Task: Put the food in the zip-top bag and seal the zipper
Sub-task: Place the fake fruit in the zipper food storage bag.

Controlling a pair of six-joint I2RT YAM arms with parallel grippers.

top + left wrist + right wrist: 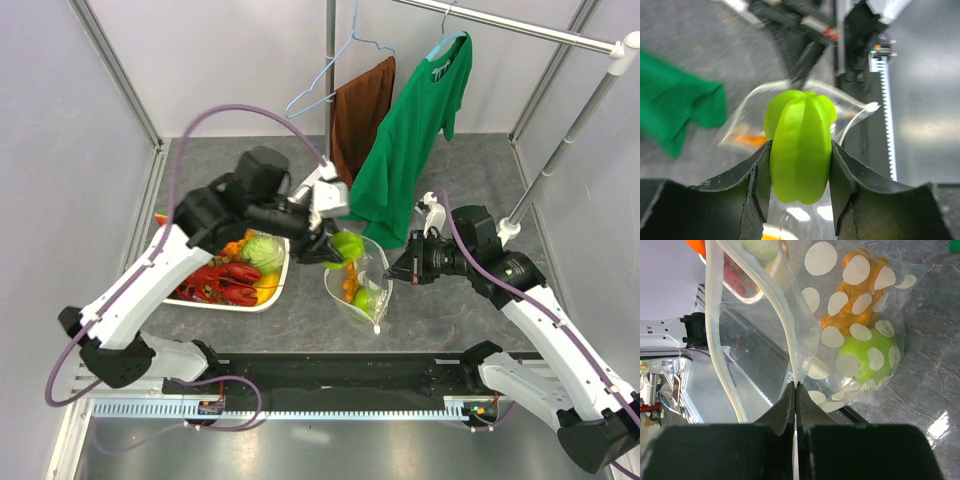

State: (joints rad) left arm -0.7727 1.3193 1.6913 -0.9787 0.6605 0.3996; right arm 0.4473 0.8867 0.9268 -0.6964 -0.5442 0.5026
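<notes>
My left gripper [335,245] is shut on a ribbed light-green toy fruit [800,145] and holds it over the open mouth of the polka-dot zip-top bag [358,285]. My right gripper [796,387] is shut on the bag's whitish zipper strip [785,325] and holds the mouth up and open. Inside the bag lie an orange food piece [857,305] and a green fruit [862,360]. A green cabbage [263,253], red lobsters [225,283] and yellow pieces lie in the white basket [268,300] at the left. The slider tab shows at the near corner of the mouth.
A green T-shirt [415,130] and a brown cloth [360,110] hang from a rail behind the bag, the cloth over a blue hanger [325,85]. A white rack post [560,150] stands at the right. A black rail [330,375] runs along the near edge.
</notes>
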